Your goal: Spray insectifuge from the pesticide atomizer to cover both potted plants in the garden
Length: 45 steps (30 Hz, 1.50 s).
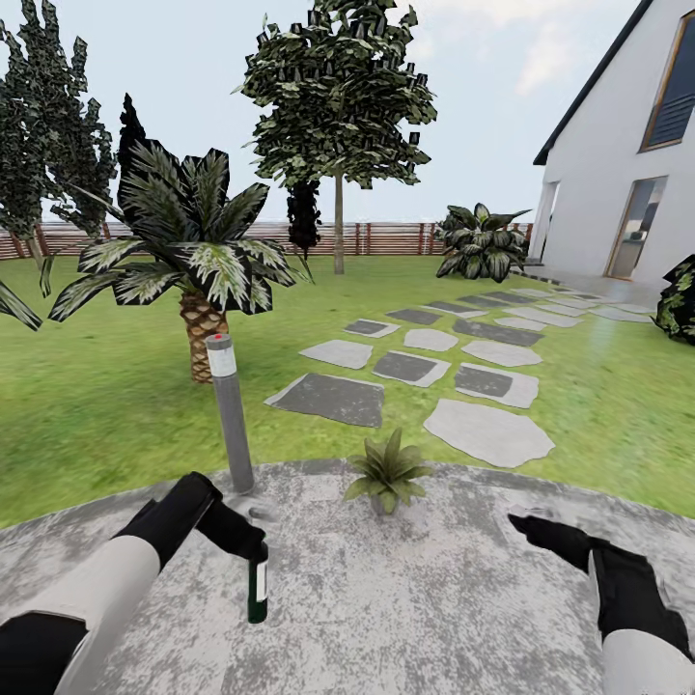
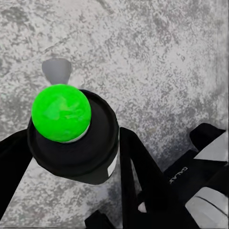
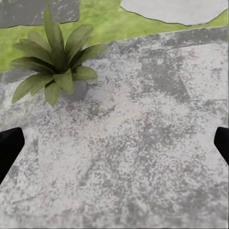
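Dark green and upright, the pesticide atomizer (image 1: 258,583) stands on the grey patio (image 1: 405,598), its long axis vertical, in the near left part of the paving, well back from the patio's far edge. In the left wrist view its top shows as a bright green ball (image 2: 61,112) over a black collar (the trigger head is hard to read from this angle), with dark fingers (image 2: 138,171) on either side of the body. The left gripper (image 1: 253,546) sits right at the bottle's neck, so it looks closed around the atomizer, though whether the bottle is lifted or resting on the paving I cannot tell.

One potted plant (image 1: 388,475) sits at the patio's far edge, ahead and to the right of the bottle, between the two arms; its pot is mostly hidden by leaves. The nozzle would need to turn that way. A second potted plant is not something I can make out.

The right gripper (image 1: 526,526) hangs spread wide and empty over bare paving. A grey lamp post (image 1: 231,415) stands just behind the left gripper.
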Tool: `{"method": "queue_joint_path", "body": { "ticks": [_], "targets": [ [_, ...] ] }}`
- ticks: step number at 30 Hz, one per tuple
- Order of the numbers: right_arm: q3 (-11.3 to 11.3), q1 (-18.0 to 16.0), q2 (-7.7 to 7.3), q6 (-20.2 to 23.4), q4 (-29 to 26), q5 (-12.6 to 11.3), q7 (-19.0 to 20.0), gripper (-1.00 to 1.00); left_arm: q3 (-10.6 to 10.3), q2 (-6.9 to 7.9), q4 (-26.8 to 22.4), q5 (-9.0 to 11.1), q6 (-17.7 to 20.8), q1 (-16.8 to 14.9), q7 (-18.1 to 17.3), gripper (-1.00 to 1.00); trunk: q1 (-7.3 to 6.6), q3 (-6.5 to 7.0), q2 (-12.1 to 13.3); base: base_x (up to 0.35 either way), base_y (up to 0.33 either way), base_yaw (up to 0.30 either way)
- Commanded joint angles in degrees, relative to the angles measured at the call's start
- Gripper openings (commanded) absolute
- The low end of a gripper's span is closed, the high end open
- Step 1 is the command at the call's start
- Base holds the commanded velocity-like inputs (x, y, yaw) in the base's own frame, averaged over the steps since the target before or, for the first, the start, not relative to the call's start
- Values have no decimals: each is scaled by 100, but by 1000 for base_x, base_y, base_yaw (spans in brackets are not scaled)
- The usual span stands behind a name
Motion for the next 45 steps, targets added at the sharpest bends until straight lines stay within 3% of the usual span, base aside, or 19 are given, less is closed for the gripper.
{"method": "queue_joint_path", "body": {
  "ticks": [1,3,5,8,17,19,22,25,32,38,45],
  "targets": [
    [-29,-9,-49,11,326,43,38,100,-12,-29,-12,-63,108,-3,-53,-100,-1,-6,-4,0,0,0],
    [-43,-9,-210,10,814,30,26,100,-3,-62,-26,-68,337,-3,-61,-100,-1,-6,-4,0,0,0],
    [-47,-9,-271,14,975,25,18,100,3,-72,-39,-73,582,-7,-64,-100,-1,-6,-4,15,0,0],
    [-50,-9,-310,16,1072,21,19,100,6,-77,-50,-80,808,-23,-65,-100,-1,-6,-4,186,0,0],
    [-74,-9,-321,16,1133,21,-11,100,-44,-78,-36,-95,868,-80,-72,-100,-1,-6,-4,279,0,0],
    [-285,-9,-321,16,1133,21,-36,100,-175,-78,-30,-96,868,-81,-72,-100,-1,-6,-4,198,0,0],
    [-972,-9,-328,10,1132,27,-46,100,-498,-78,-28,-96,875,-82,-76,-100,-1,-6,-4,166,0,0],
    [-1308,-9,-330,8,1127,36,-15,100,-762,-79,-27,-97,877,-82,-192,-100,-1,-6,-4,103,0,0],
    [-1376,-9,-327,15,1123,38,5,100,-826,-78,-40,-106,877,-82,-746,-100,-1,-6,-4,13,0,0],
    [-1381,-9,-326,16,1123,38,5,100,-864,-78,-38,-122,877,-314,-817,-100,-1,-6,-4,126,0,-102],
    [-1386,-9,-324,16,1123,38,2,100,-1205,-84,-28,-116,877,-473,-830,-100,-1,-6,-4,322,0,-125]
  ]
}}
